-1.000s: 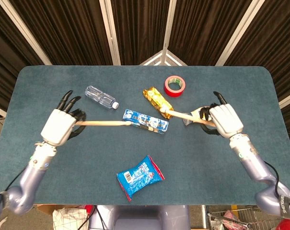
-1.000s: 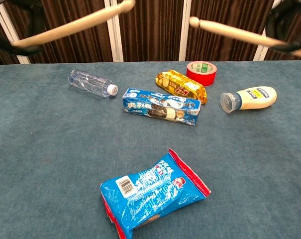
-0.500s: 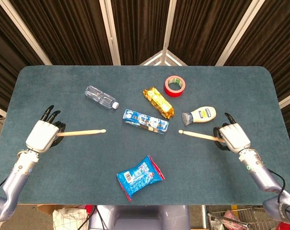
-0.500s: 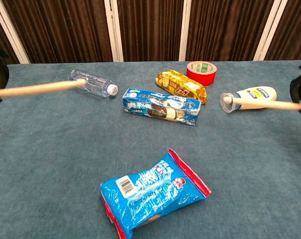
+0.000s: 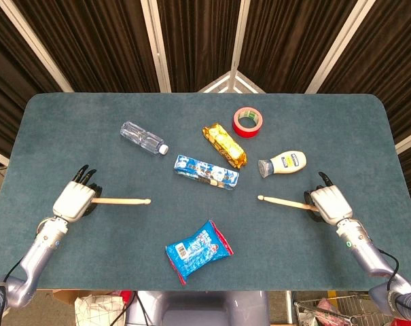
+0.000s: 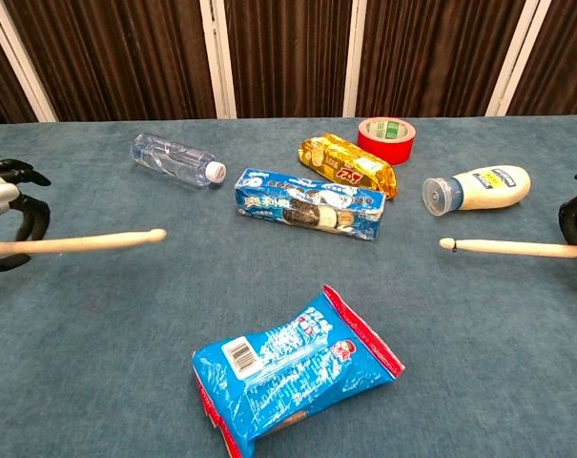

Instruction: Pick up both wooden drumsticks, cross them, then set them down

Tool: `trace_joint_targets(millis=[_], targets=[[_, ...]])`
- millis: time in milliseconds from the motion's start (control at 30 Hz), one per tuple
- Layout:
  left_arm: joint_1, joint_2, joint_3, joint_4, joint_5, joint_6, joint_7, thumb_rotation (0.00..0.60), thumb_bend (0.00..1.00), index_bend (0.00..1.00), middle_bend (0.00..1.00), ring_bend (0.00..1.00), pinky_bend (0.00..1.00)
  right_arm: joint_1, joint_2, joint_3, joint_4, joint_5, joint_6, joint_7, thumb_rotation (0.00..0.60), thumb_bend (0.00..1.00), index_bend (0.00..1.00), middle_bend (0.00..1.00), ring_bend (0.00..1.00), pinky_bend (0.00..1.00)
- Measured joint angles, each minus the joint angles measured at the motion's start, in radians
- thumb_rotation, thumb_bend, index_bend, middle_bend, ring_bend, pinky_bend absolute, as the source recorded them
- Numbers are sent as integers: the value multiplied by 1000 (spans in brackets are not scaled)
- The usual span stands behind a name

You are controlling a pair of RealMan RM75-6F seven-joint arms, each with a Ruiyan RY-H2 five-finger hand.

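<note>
Left drumstick [image 5: 120,201] is grasped at its butt by the left hand [image 5: 75,200], tip pointing inward toward table centre. Right drumstick [image 5: 285,202] is grasped the same way by the right hand [image 5: 329,203], tip pointing inward from that hand. Both sticks lie near level and low over the table [image 5: 327,122]; can't tell from either view whether they touch the cloth. The tips are well apart, with the blue snack bag [image 5: 198,250] below the gap between them.

Progress, as a judgement: pickup looks done since each hand has its stick; the hands are out wide and low, so this reads as the set-down stage, with release still to come. The sticks are not crossed now.

View differences: the head view shows both hands whole, fingers wrapped on the stick butts, plus the forearms. The chest view clips both hands at the frame edges, dark fingers [image 6: 26,219] and part of the silver back showing on the left, but gives the side-on height: both sticks appear to float slightly over the cloth.

Outward from the right hand: mayo bottle [image 5: 283,163] just beyond the stick tip, red tape roll [image 5: 248,121] further off. From the left hand: water bottle [image 5: 143,138] up and inward. Cookie box [image 5: 206,172] and gold snack pack [image 5: 225,145] sit centre.
</note>
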Motion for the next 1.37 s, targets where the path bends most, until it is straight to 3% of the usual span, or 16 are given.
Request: trace_joint_targets(millis=[100, 333, 433, 567, 767, 900, 1033, 1167, 1267, 1367], targets=[[1, -4, -1, 4, 2, 5, 25, 600, 479, 458, 406, 57, 0, 2, 2, 2, -10, 18, -30, -24, 600, 459, 618, 548, 372, 0], [19, 12, -14, -55, -15, 24, 78, 600, 472, 291, 314, 8, 0, 11, 43, 27, -113, 131, -143, -133, 600, 304, 160, 287, 256, 0], [32, 38, -24, -118, -19, 56, 82, 600, 467, 205, 259, 0, 0, 13, 68, 52, -175, 199, -171, -174, 600, 264, 76, 238, 230, 0], [61, 90, -42, -243, -21, 128, 76, 600, 462, 187, 172, 0, 0, 7, 110, 97, -270, 255, -157, -184, 600, 253, 38, 218, 204, 0], [144, 216, -55, -485, -40, 257, 152, 600, 458, 181, 160, 0, 0, -28, 200, 140, -431, 287, -67, -182, 600, 252, 32, 205, 187, 0], [226, 308, -52, -667, -98, 327, 257, 600, 325, 182, 149, 0, 0, -73, 245, 144, -505, 274, 37, -197, 600, 252, 32, 138, 139, 0], [332, 402, -41, -810, -194, 388, 300, 600, 317, 177, 82, 0, 0, -152, 260, 128, -533, 209, 202, -183, 600, 251, 32, 120, 122, 0], [387, 461, -27, -854, -254, 400, 296, 600, 317, 160, 42, 0, 0, -273, 293, 78, -557, 127, 368, -181, 600, 252, 32, 96, 117, 0], [405, 488, -20, -865, -267, 392, 248, 600, 317, 145, 27, 0, 0, -325, 344, 37, -592, 99, 396, -190, 600, 251, 32, 74, 111, 0], [421, 520, -19, -872, -274, 385, 202, 600, 317, 137, 21, 0, 0, -345, 379, 29, -609, 88, 409, -215, 600, 252, 32, 71, 111, 0]])
